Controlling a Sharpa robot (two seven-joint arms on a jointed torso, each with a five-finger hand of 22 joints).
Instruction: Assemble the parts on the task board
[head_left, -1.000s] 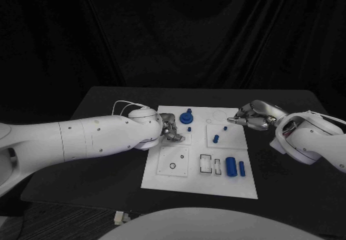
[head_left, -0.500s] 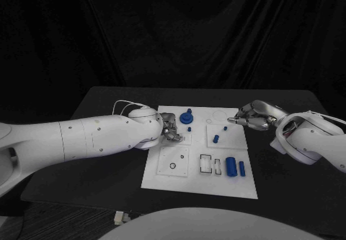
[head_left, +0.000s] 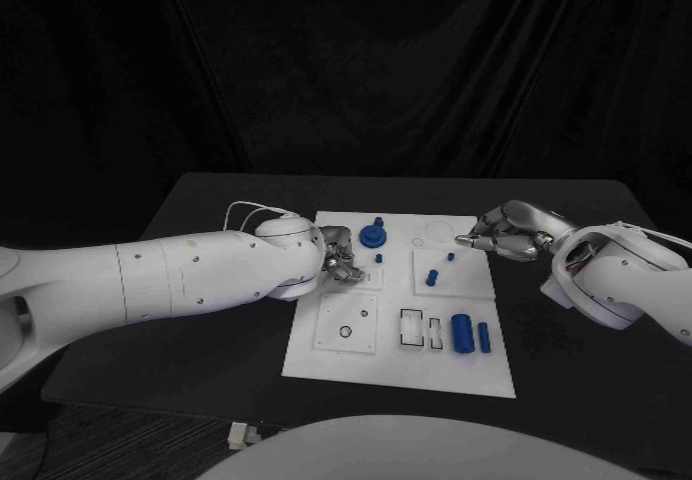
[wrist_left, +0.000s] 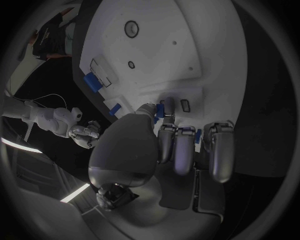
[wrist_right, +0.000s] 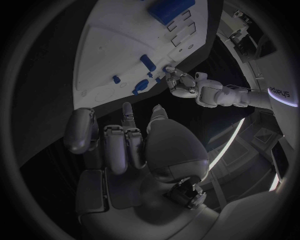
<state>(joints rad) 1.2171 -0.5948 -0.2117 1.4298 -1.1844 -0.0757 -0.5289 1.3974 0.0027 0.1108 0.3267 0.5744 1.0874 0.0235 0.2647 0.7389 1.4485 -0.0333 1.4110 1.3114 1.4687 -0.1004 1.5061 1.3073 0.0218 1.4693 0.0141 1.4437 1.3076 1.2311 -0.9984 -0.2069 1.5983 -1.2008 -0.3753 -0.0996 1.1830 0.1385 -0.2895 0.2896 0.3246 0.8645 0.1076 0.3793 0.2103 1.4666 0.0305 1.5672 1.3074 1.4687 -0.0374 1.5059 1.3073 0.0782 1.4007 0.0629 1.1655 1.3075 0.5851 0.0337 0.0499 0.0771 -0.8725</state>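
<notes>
The white task board (head_left: 361, 345) lies in the middle of the black table. My left hand (head_left: 340, 256) hangs over the board's far left part, fingers curled. In the left wrist view its thumb tip and a fingertip (wrist_left: 166, 131) close on a small blue peg (wrist_left: 160, 110), which stands just in front of the round blue knob (head_left: 374, 237). My right hand (head_left: 505, 232) hovers at the board's far right edge with its fingers curled in and nothing in them. Two small blue pegs (head_left: 450, 257) (head_left: 433, 275) stand on the right half.
A thick blue cylinder (head_left: 462, 333) and a thinner blue bar (head_left: 483, 337) lie at the board's near right, beside two rectangular slots (head_left: 413, 327). A round hole (head_left: 346, 331) sits at the near left. Bare black table (head_left: 216, 330) surrounds the board.
</notes>
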